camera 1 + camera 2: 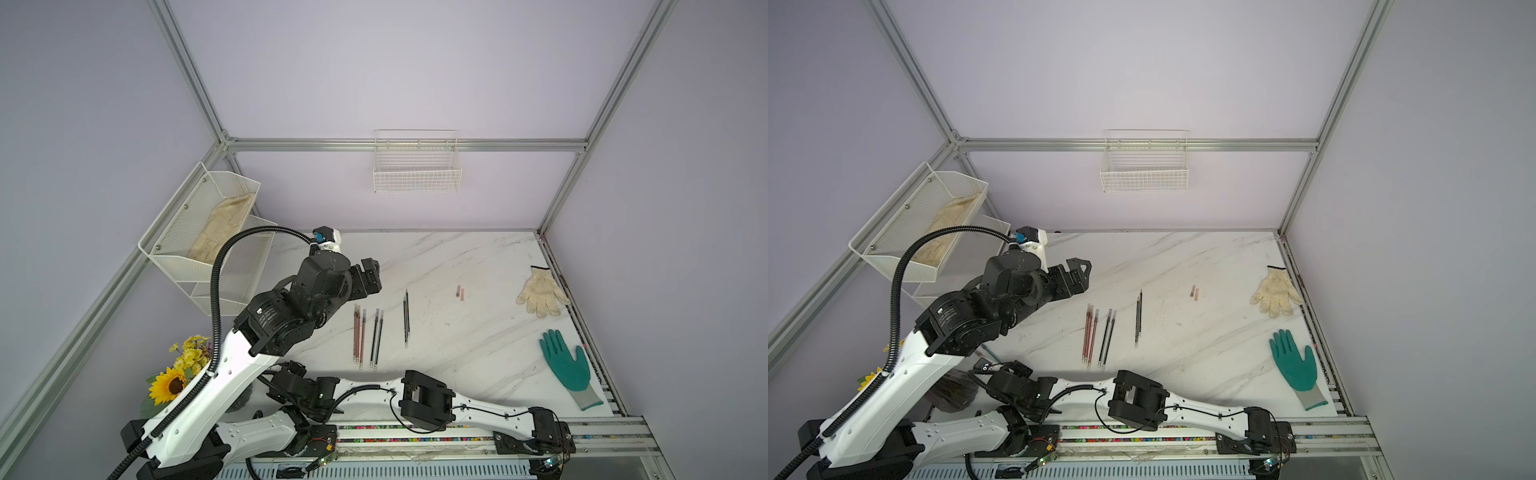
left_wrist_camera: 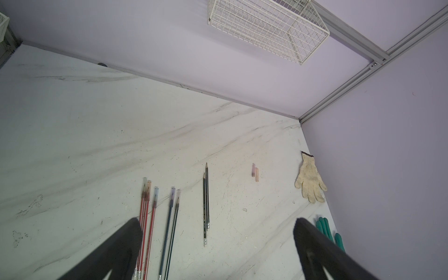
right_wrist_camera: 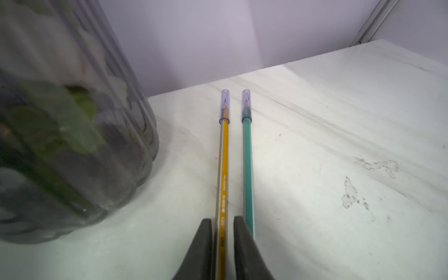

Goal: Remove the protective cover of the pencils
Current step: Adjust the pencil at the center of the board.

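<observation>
- A white, marble-patterned tabletop (image 1: 478, 345) sits inside a cell with pale lilac walls, seen from above in both top views.
- Seven pencils (image 1: 376, 338) lie near the middle of the tabletop, roughly parallel, tips toward the back wall.
- From left to right there are three reddish pencils (image 2: 146, 218) side by side, two dark pencils (image 2: 171, 225) just beside them, and two black pencils (image 2: 206, 206) a little apart.
- In the left wrist view the reddish and dark pencils wear clear caps over their tips, while the two black pencils show bare, sharp points.
- Two small loose caps (image 1: 460, 292) lie together farther right, apart from every pencil.
- The left hand (image 2: 217, 219) hovers above the tabletop near the row, fingers spread wide, holding nothing.
- The right hand (image 3: 223, 219) is low at the near left of the tabletop, beside a clear ribbed vase (image 3: 72, 121) of greenery.
- Its two fingers stand close on either side of a yellow pencil (image 3: 224, 164) lying flat; whether they press it cannot be told.
- A teal pencil (image 3: 247, 164) lies just beside the yellow pencil, parallel; each has a clear cap on its tip.
- A cream glove (image 1: 540, 293) and a teal glove (image 1: 567, 365) lie near the right edge.
- A wire basket (image 1: 417, 166) hangs on the back wall.
</observation>
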